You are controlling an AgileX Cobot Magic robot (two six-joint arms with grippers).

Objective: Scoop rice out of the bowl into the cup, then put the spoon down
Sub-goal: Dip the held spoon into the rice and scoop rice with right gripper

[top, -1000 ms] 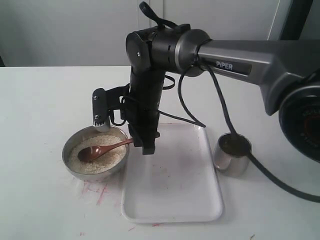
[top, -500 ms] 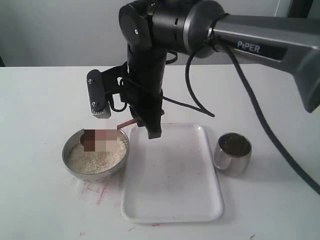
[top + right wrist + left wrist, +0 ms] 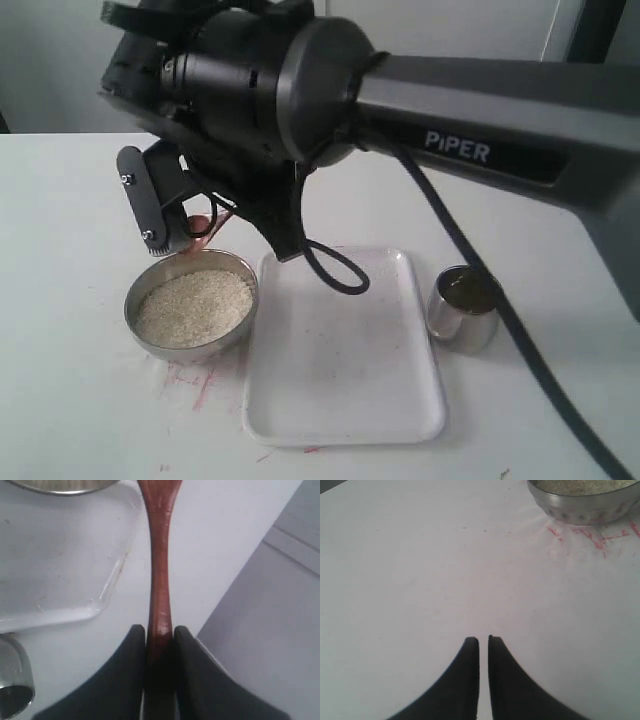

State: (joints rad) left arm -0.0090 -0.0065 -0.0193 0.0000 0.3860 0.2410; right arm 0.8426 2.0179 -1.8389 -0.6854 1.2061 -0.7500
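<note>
The spoon [image 3: 160, 570] hangs just above the far rim of the bowl [image 3: 190, 350]. Its long handle runs straight into my right gripper [image 3: 160, 635], which is clamped on it. I can't see if any rice [image 3: 193, 305] is in the scoop. The cup [image 3: 463, 318] stands well apart from the bowl, across the white tray [image 3: 345, 390], with bare counter [image 3: 80, 400] around it. My left gripper [image 3: 483, 640] is pinched together, empty, near the bowl.

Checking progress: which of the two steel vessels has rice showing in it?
The wide, shallow bowl left of the white tray, filled with pale grains; the smaller, taller cup right of the tray shows a dark inside.
</note>
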